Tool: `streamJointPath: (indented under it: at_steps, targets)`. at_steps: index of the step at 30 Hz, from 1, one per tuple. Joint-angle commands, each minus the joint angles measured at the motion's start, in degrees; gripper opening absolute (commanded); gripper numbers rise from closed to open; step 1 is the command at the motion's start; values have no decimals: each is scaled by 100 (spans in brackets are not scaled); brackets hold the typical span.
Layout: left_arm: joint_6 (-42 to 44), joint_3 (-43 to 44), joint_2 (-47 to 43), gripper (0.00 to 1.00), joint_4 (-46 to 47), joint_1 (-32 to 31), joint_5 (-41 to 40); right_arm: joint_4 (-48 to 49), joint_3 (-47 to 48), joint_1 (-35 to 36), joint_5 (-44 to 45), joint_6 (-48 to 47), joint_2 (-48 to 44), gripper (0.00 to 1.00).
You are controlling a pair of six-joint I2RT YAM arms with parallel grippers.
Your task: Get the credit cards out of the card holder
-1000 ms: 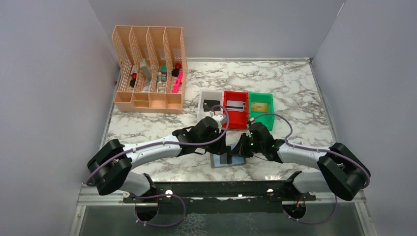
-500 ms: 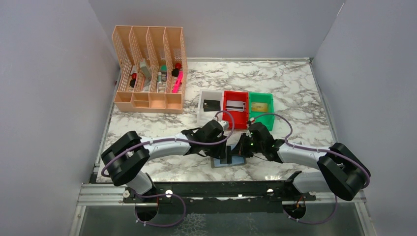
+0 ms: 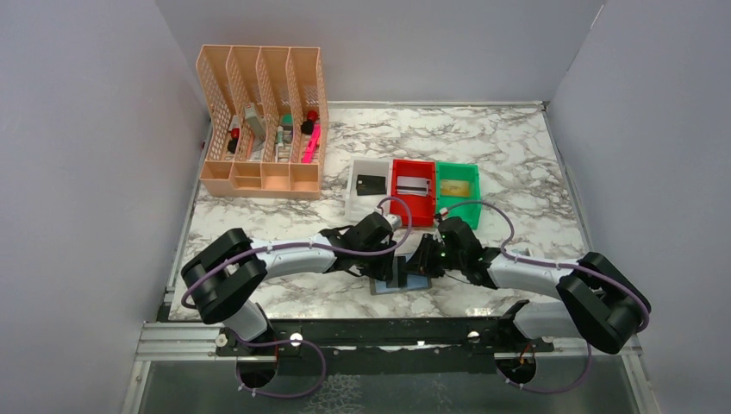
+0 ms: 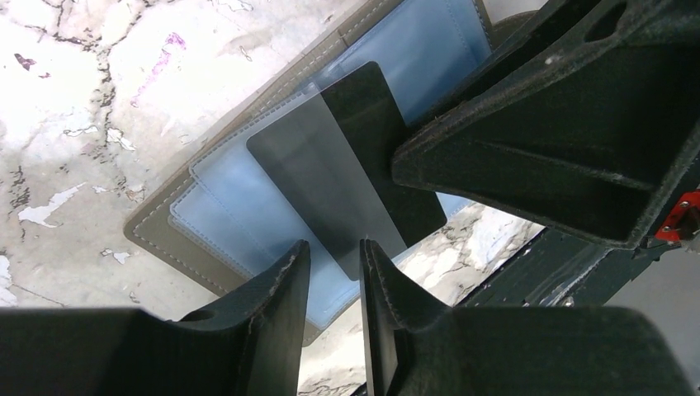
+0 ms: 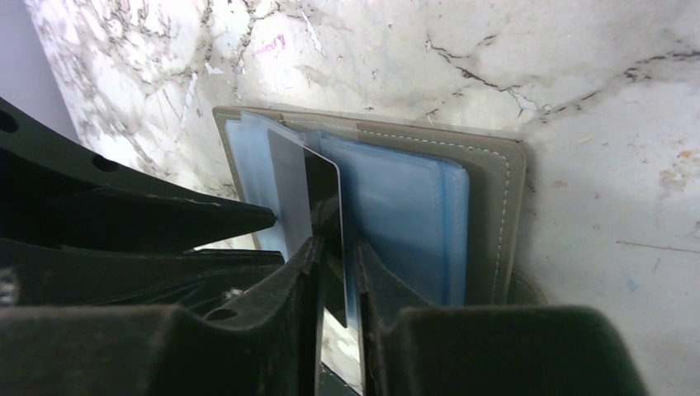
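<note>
The card holder [image 3: 417, 284] lies open near the table's front edge, grey rim and light-blue pockets up [image 4: 165, 221] [image 5: 495, 206]. A black credit card [image 4: 351, 148] sticks partway out of a pocket; its inner part looks grey under the clear sleeve. My right gripper [image 5: 339, 244] is slightly open, with the card's edge [image 5: 324, 191] in the gap. My left gripper [image 4: 334, 245] is slightly open, and the card's inner part lies just past its tips, untouched. Both grippers [image 3: 395, 273] [image 3: 413, 268] meet over the holder.
A white bin [image 3: 355, 200] holds a black card, a red bin [image 3: 411, 211] a silvery card and a green bin [image 3: 470, 207] a gold card, just behind the grippers. An orange mesh organiser [image 3: 261, 125] stands at the back left.
My left arm has swung in and moved its gripper forward and down to the card holder. The right arm and the holder have not moved.
</note>
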Motion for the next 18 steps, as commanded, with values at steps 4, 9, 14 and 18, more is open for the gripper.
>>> streamJointPath:
  at_steps: [4,9,14,18]
  targets:
    - [9,-129,140,31,-49,-42,96,329,-189,15,-79,197,30,31]
    - [10,-166,184,30,-50,-44,96,675,-354,15,-239,405,5,29]
    - [-16,-178,151,29,-46,-53,70,992,-418,11,-434,495,87,20]
    - [-17,-168,144,29,-44,-63,70,1205,-449,6,-599,566,179,16]
